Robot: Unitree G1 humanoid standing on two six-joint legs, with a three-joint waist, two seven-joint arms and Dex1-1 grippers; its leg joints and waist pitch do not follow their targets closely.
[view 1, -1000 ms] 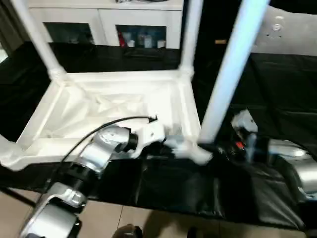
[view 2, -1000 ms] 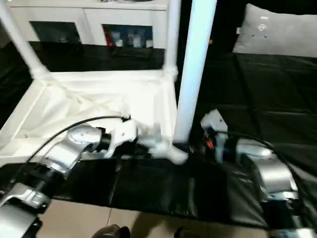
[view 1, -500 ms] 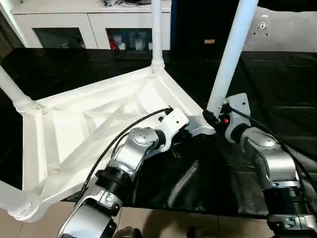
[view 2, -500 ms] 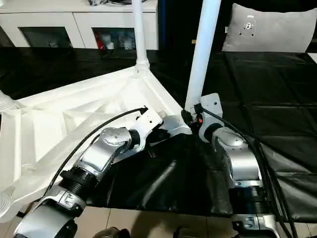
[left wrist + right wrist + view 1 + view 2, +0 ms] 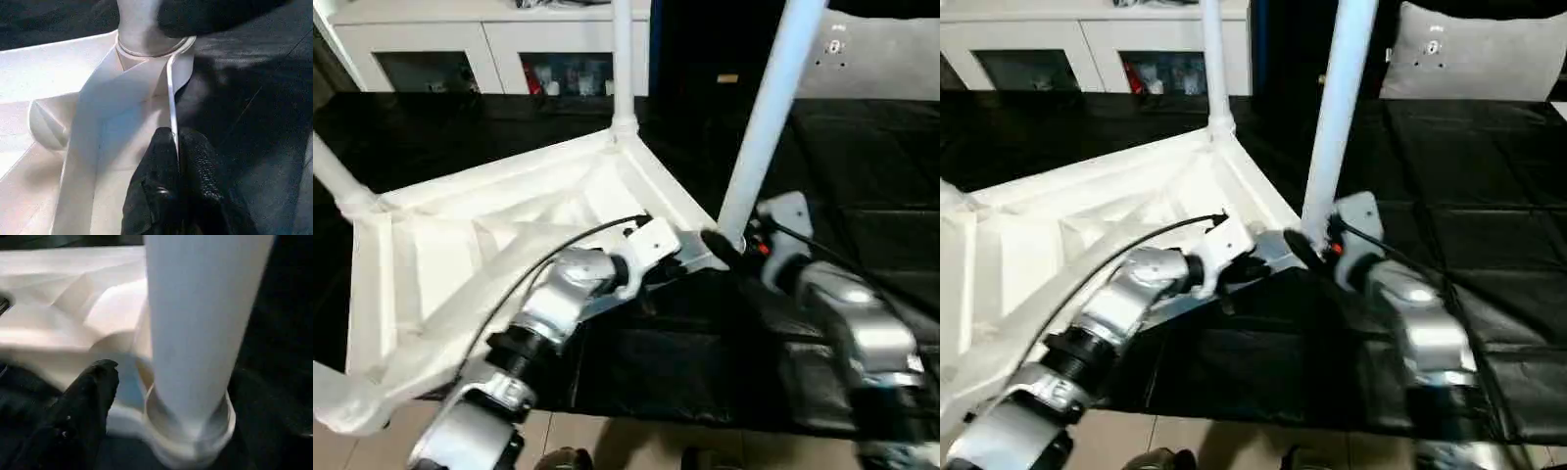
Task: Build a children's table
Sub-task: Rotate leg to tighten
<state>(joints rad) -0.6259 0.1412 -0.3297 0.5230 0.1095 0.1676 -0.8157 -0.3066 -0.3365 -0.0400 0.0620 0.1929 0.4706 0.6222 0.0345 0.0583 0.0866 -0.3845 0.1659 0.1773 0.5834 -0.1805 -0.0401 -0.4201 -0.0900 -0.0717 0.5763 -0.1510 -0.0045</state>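
Note:
The children's table [image 5: 440, 255] lies upside down on the black worktable, its ribbed underside facing up. Four white legs rise from its corner sockets: one at the far corner [image 5: 623, 69], two on the left [image 5: 335, 176], one at the near right corner [image 5: 769, 108]. My left gripper [image 5: 175, 147] is shut on the thin rim of the table top just beside that near right corner socket [image 5: 146, 49]. My right gripper [image 5: 729, 243] stands open around the foot of the near right leg [image 5: 200, 323]. One of its fingers [image 5: 95, 391] sits apart from the tube; the other is hidden behind it.
The black-covered worktable [image 5: 862, 147] stretches to the right and back. A white cabinet [image 5: 489, 39] with glass doors stands behind it, and a grey cushion [image 5: 1469, 49] lies at the far right. The worktable's front edge [image 5: 636, 416] runs just below my forearms, with floor beyond.
My right gripper's fingers have spread away from the foot of the near right leg. The left gripper stays pinched on the rim. The view has shifted and the table now sits at an angle.

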